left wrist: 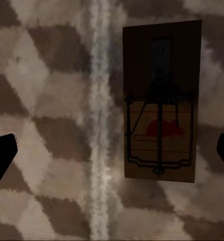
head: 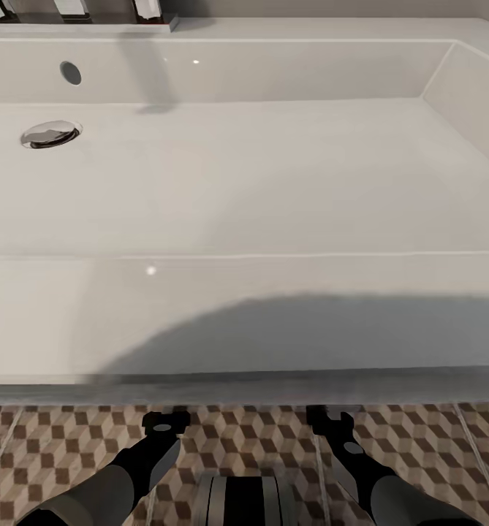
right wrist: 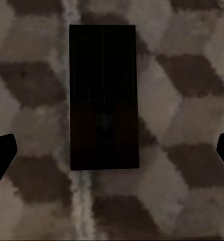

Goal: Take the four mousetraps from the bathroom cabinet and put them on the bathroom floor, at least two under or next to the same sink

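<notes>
Both your tools are spread wide, holding nothing: left tool (left wrist: pixel 112 153) hovers over a mousetrap (left wrist: pixel 160 101) flat on the bathroom floor (left wrist: pixel 46 100), right tool (right wrist: pixel 112 153) over another mousetrap (right wrist: pixel 104 98), with the bathroom sink (head: pixel 244 219) at 12 o'clock.

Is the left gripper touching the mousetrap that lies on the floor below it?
Apart. In the left wrist view the left gripper is open, its fingertips at the picture's edges, and bare floor shows between them and the mousetrap.
</notes>
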Available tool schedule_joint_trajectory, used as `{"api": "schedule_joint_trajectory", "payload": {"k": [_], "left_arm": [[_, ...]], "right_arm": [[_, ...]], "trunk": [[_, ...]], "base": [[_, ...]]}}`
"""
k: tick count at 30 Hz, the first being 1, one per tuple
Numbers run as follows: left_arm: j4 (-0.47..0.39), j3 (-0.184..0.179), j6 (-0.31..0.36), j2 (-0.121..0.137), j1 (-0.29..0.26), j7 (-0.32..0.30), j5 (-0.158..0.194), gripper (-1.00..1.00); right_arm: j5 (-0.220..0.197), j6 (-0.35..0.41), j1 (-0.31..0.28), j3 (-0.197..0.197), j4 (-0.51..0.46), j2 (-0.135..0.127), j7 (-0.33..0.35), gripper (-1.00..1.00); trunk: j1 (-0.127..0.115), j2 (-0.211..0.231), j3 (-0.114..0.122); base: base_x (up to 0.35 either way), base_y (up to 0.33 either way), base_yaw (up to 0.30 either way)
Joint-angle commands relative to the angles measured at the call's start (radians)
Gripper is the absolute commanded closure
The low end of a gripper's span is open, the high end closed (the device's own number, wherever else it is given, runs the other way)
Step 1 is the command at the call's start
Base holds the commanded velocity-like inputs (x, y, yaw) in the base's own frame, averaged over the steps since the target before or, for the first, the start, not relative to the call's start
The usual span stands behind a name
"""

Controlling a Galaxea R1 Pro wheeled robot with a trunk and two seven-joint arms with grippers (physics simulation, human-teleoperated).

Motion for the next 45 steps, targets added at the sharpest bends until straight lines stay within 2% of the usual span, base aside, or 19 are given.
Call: {"api": "schedule_joint_trajectory", "payload": {"k": [1, 21, 45], "left_arm": [[-0.002, -0.008, 0.006, 0.001, 0.000, 0.007, 0.005, -1.00], [-0.002, -0.006, -0.033, 0.000, 0.000, 0.009, 0.011, -1.00], [-0.002, -0.007, -0.037, 0.000, 0.000, 0.009, 0.011, -1.00]], "right_arm": [[-0.007, -0.004, 0.000, 0.005, 0.001, 0.000, -0.003, -1.00], [-0.007, -0.004, 0.000, 0.005, 0.001, 0.001, -0.003, -1.00], [-0.007, -0.004, 0.000, 0.005, 0.001, 0.002, -0.003, -1.00]], "trunk": [[0.000, 0.000, -0.001], [0.000, 0.000, -0.001], [0.000, 0.000, -0.001]], "base": [[-0.119, 0.035, 0.000], [-0.282, 0.051, 0.000], [-0.343, 0.002, 0.000]]}}
